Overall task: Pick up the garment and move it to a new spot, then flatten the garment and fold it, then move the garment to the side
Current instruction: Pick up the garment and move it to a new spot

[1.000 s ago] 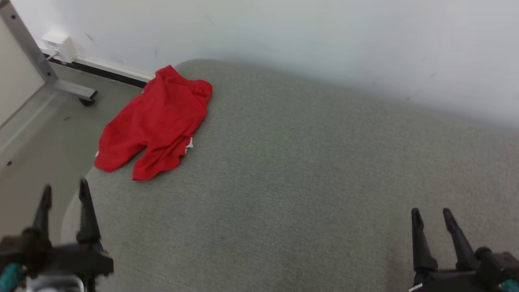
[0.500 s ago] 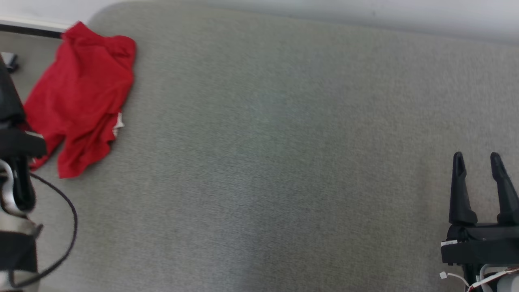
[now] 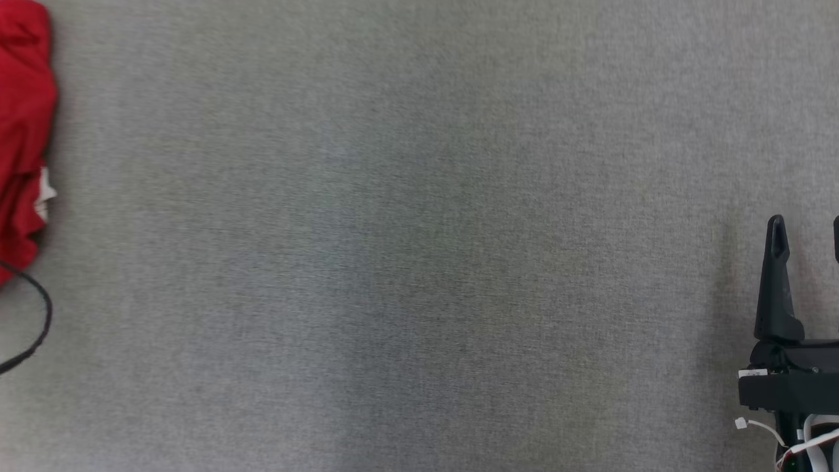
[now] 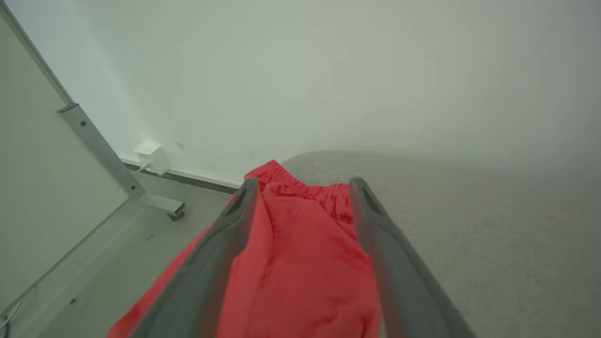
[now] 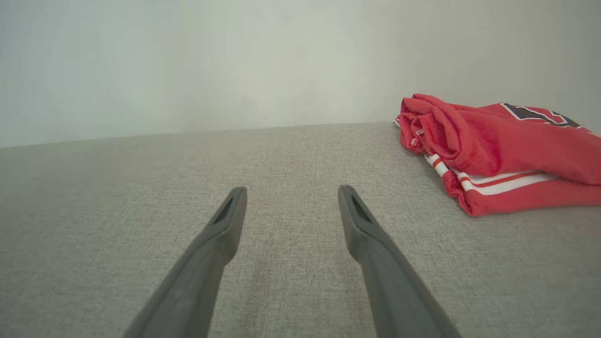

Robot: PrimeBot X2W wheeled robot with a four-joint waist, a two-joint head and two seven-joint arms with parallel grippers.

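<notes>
The left gripper (image 4: 303, 188) has its two fingers spread wide and empty. In the left wrist view they frame the red shorts (image 4: 300, 263), whose waistband lies just past the tips at the frame's centre. This looks like lining up for the first pick, with the jaws wide enough to take a bunch of cloth. The fingers are blurred, so the arm is probably moving.

The right gripper (image 5: 292, 190) is also wide apart and empty, pointing low over the bare grey surface (image 5: 141, 225). It seems to be waiting clear of the work. A folded red top (image 5: 507, 150) lies at the right of the right wrist view, well apart from that gripper.

The shorts lie crumpled at a rounded corner of the surface near the wall (image 4: 328, 70), partly over the edge. That probably explains why they must go to a new spot before flattening.

In the head view the shorts now sit at the left edge, where a second ago they were in the upper left with wall and floor around them. The whole picture has shifted, so the camera has turned down; the shorts seem to lie unmoved. The right gripper now sits at the right edge, lower right.
</notes>
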